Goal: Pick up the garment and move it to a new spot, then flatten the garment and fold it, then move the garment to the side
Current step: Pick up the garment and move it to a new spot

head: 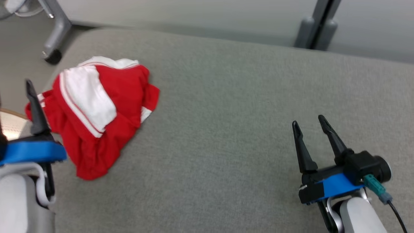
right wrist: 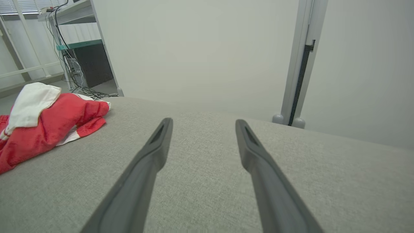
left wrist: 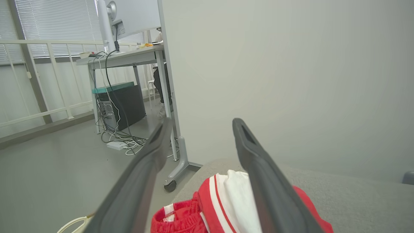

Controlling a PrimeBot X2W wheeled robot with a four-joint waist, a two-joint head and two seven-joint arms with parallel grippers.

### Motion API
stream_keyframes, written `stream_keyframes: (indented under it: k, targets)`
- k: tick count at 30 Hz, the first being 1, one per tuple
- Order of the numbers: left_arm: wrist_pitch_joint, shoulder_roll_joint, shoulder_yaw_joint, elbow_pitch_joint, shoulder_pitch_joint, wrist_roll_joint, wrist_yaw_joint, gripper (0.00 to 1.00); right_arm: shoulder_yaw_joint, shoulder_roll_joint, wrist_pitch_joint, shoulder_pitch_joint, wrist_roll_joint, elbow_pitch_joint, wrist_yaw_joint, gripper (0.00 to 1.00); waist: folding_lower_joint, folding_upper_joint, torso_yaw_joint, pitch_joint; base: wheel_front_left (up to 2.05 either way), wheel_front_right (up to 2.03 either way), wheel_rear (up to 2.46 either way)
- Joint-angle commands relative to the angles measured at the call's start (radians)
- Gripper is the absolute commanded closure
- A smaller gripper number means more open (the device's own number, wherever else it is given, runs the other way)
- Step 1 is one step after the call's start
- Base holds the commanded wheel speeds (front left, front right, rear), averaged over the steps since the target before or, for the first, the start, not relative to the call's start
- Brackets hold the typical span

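Observation:
A crumpled red and white garment (head: 97,113) lies near the left edge of the grey fabric-covered table (head: 226,113). My left gripper (left wrist: 202,123) is open, just in front of and above the garment (left wrist: 233,200), holding nothing. One of its fingers (head: 35,110) stands by the cloth's left side in the head view. My right gripper (head: 308,120) hovers open over bare fabric at the lower right, far from the garment. In the right wrist view the jaws of the right gripper (right wrist: 203,121) are spread and empty, with the garment (right wrist: 48,123) off to the left.
A pale partition wall runs behind the table. A castered post foot (head: 53,56) stands off the far left corner, and another post (head: 315,29) at the back right. Beyond the left edge are open floor, a desk (left wrist: 129,58) and loose cables (left wrist: 119,139).

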Motion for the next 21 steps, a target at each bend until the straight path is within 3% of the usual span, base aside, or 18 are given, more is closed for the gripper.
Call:
stream_keyframes:
  k: [1, 11, 21]
  targets:
    - [-0.003, 0.017, 0.013, 0.024, -0.049, -0.01, -0.01, 0.0, -0.005, -0.006, -0.004, -0.022, -0.015, -0.009, 0.0, 0.0, -0.0001, 0.0, -0.014, 0.027, 0.0, 0.0, 0.0]
    - [0.005, 0.106, 0.054, 0.234, -0.266, -0.052, -0.043, 0.0, -0.022, -0.011, -0.004, -0.077, -0.072, -0.072, 0.0, 0.0, -0.0001, 0.0, -0.084, 0.167, 0.0, 0.0, 0.0]
    - [0.154, 0.132, 0.013, 0.583, -0.42, -0.105, -0.094, 0.0, -0.031, -0.027, 0.001, -0.105, -0.085, -0.131, 0.0, 0.0, -0.0001, 0.0, -0.097, 0.251, 0.0, 0.0, 0.0]
